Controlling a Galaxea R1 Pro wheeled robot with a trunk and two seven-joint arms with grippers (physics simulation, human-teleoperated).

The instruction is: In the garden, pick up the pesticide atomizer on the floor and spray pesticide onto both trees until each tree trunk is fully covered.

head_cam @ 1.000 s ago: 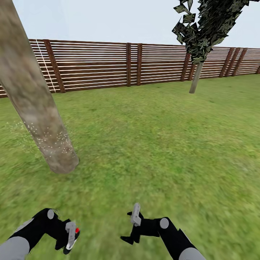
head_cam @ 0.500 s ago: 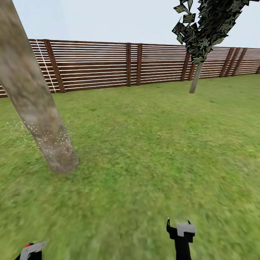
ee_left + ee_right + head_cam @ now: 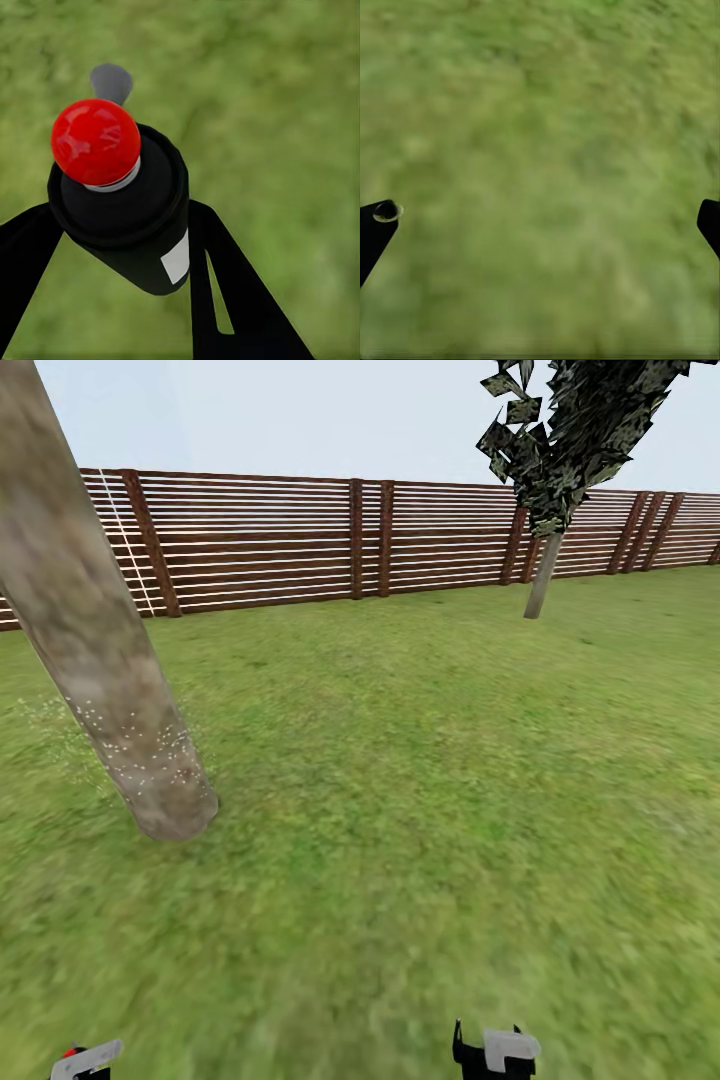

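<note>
— Garden lawn, fenced: where is the pesticide atomizer [image 3: 120, 202]?

— In the left tool [image 3: 112, 247], clamped between its black fingers, red tip up toward the wrist camera, grass below. From the head view only a speck of that red shows at the bottom edge, beside a light-grey finger [image 3: 88, 1058].

— And the right tool [image 3: 540, 217]?

— Spread wide over bare grass, carrying nothing.

— Which trunk matters now?

— The near tree trunk [image 3: 95, 650] leans up and away at the left, ahead of the left tool, so the arm that holds the sprayer is also the nearer one. Whitish pesticide specks [image 3: 140, 745] dot its lower part; higher up it looks bare.

— The second tree [image 3: 545, 575]?

— Well apart, ahead and to the right, standing near the slat fence [image 3: 300, 540], no specks visible on it.

— So the next move?

— I'd judge the sprayer must be raised and its nozzle turned forward and left at that trunk, upper stretch first. Which way the nozzle faces now, I cannot tell.
</note>
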